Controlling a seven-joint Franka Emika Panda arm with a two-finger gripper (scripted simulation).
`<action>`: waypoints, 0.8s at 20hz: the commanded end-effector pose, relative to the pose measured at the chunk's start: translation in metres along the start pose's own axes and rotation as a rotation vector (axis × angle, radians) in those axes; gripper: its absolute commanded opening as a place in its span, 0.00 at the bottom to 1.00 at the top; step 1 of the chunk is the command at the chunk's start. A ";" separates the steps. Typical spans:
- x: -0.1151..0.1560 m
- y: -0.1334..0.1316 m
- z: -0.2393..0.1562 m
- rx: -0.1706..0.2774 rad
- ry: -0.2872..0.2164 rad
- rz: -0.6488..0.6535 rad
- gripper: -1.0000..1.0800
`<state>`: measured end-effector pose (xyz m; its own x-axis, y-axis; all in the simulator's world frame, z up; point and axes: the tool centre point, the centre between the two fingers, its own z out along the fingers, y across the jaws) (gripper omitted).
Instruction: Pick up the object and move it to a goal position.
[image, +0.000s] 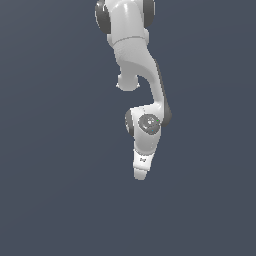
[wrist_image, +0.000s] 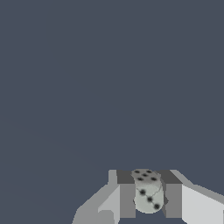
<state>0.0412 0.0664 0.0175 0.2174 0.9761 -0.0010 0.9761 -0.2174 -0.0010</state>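
Evenly lit, flat simulator renders over a uniform slate-blue backdrop. Soft shading on the white arm (image: 135, 60), brighter toward upper frame. No cast shadows, glare or edge distortion. Slightly coarse, low-resolution edges throughout.

Open floor (image: 50, 200) all round (unobstructed)

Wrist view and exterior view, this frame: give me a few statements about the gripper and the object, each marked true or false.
1. The object sits between the two fingers. True.
2. The object is a red ball. False: it is a pale grey die with dark pips.
3. The gripper is empty. False: both fingers flank the die closely.
4. In the exterior view the arm hides the die. True: only the arm shows there.
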 end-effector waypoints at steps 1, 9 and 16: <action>0.003 -0.002 -0.009 -0.001 0.000 -0.001 0.00; 0.017 -0.016 -0.062 -0.001 -0.001 -0.001 0.00; 0.039 -0.036 -0.138 -0.001 -0.002 -0.003 0.00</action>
<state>0.0186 0.1065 0.1378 0.2154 0.9765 -0.0031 0.9765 -0.2154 0.0000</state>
